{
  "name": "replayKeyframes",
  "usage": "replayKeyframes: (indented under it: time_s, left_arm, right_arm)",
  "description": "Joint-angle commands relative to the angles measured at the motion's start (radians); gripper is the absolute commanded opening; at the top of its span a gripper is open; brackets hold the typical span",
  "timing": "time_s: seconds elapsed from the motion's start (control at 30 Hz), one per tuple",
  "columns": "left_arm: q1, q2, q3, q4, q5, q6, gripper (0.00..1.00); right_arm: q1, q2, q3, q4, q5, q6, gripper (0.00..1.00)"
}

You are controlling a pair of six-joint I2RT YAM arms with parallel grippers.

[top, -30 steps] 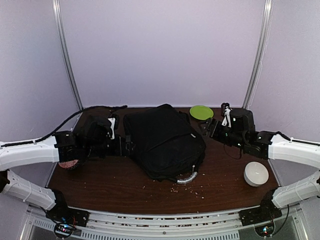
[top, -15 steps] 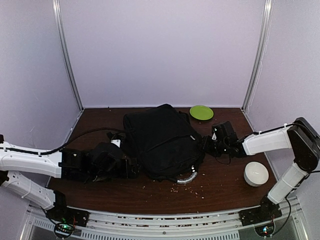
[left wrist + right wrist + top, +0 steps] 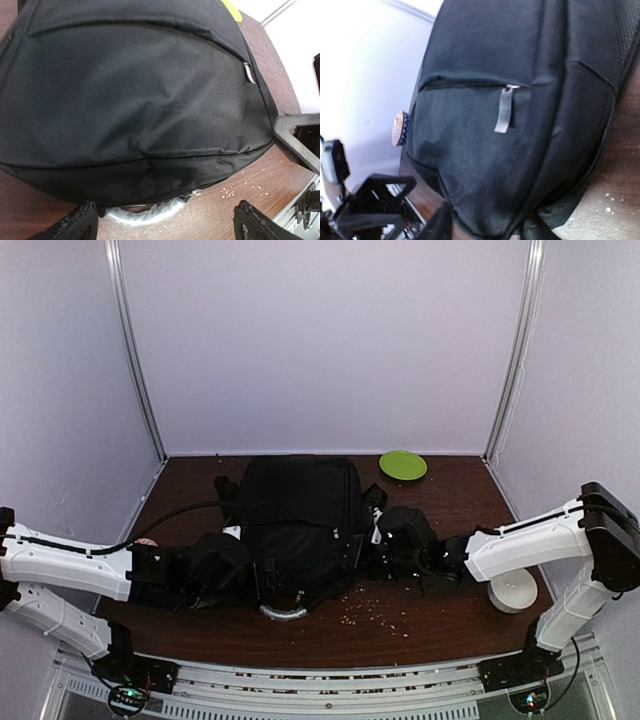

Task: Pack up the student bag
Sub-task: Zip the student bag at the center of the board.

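The student bag [image 3: 295, 515], a big black fabric backpack, lies flat in the middle of the brown table [image 3: 450, 625], its silvery rim [image 3: 283, 612] facing the front edge. My left gripper [image 3: 266, 580] stands wide open at the bag's front left. In the left wrist view its fingertips [image 3: 80, 226] flank the student bag's [image 3: 135, 100] lower edge and the silvery rim [image 3: 145, 216] without touching them. My right gripper [image 3: 376, 552] is at the bag's right side. In the right wrist view its jaws [image 3: 490, 231] close on a lower corner of the bag [image 3: 510, 150], below a grey zipper pull [image 3: 503, 111].
A green plate [image 3: 403, 464] lies at the back right and a white bowl [image 3: 513, 590] sits by the right arm. Pale crumbs [image 3: 372, 610] are scattered in front of the bag. A small patterned bowl [image 3: 399, 128] lies beyond the bag's left side.
The bag has swung round and slid left, its silvery rim now toward the front left. My right gripper came in leftward and closed on the bag's corner. The left gripper stayed open, moving forward beside the bag.
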Motion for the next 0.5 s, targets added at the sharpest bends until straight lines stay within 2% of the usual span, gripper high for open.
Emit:
replayKeyframes:
  time_s: [0.0, 0.07, 0.23, 0.47]
  left_arm:
    - [0.015, 0.014, -0.020, 0.059, 0.047, -0.063, 0.95]
    - [0.022, 0.009, -0.038, 0.055, 0.060, -0.090, 0.94]
    - [0.062, -0.028, -0.100, 0.064, 0.120, -0.192, 0.92]
    - [0.100, -0.064, -0.169, 0.142, 0.190, -0.317, 0.89]
  right_arm:
    - [0.010, -0.061, -0.014, 0.032, 0.031, -0.040, 0.53]
    - [0.012, -0.112, -0.037, -0.014, 0.044, -0.107, 0.59]
    - [0.043, -0.202, -0.111, -0.113, 0.126, -0.236, 0.62]
    - [0.135, -0.245, -0.275, 0.043, 0.258, -0.204, 0.63]
